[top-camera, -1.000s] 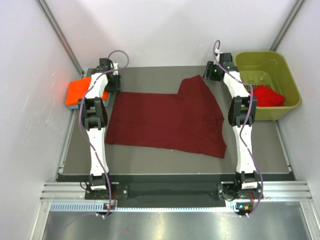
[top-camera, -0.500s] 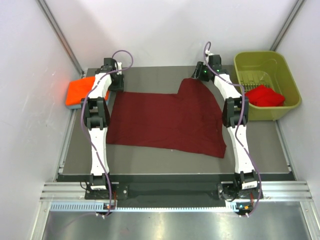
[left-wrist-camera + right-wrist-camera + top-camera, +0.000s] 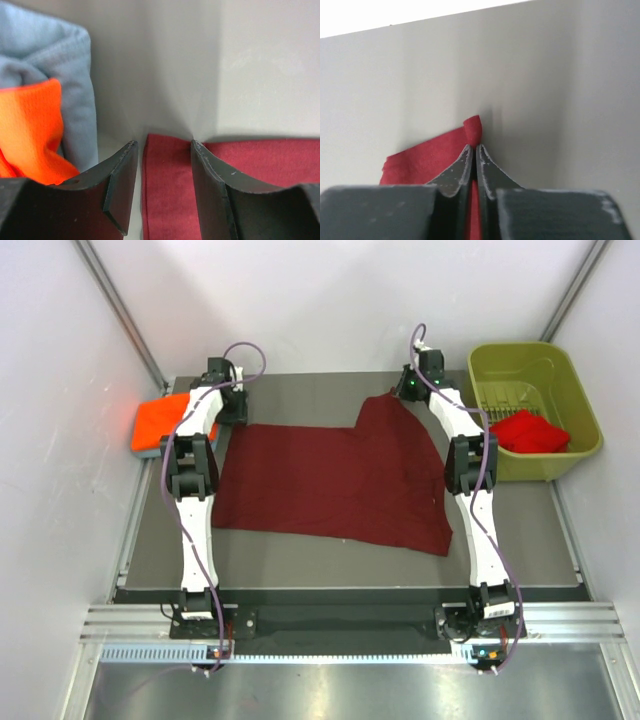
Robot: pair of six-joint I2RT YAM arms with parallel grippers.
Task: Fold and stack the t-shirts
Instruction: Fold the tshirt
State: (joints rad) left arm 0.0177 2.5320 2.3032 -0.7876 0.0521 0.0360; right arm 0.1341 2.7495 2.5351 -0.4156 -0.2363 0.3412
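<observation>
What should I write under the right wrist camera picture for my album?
The right gripper pinches a corner of the dark maroon t-shirt.

walls: white panels [image 3: 330, 300] are seen behind and beside the table [image 3: 300, 565] | table: dark grey top | at its near edge: aluminium rail [image 3: 350, 625] is fixed | light: even

- Maroon shirt [image 3: 340, 480]: plain dark maroon.
- Orange shirt [image 3: 158, 420]: bright, plain.
- Grey-blue shirt [image 3: 65, 55]: plain.
- Red shirt [image 3: 528, 430]: bright red.
- Bin [image 3: 530, 365]: olive green.
- Table [image 3: 300, 560]: dark grey.
</observation>
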